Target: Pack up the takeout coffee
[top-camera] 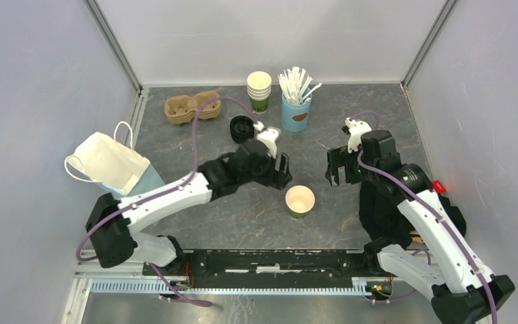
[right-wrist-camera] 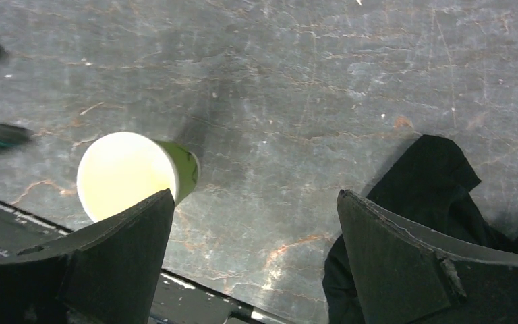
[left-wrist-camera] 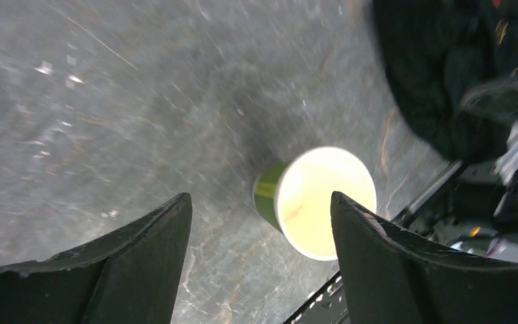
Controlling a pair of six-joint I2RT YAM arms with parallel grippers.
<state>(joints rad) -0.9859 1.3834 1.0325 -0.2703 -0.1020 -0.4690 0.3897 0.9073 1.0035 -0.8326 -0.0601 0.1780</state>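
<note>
From above, the lidless coffee cup stood upright on the bench, slightly nearer my left hand than my right hand. Left wrist: hand spread wide, cup just ahead, toward the right finger. Right wrist: also wide, cup beyond the left finger.

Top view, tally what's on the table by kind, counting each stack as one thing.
Lidless green cup: 1
Cup stack: 1
Black lid stack: 1
Blue utensil holder: 1
Cardboard cup carrier: 1
Paper bag: 1
Black cloth: 1
Total: 7
</note>
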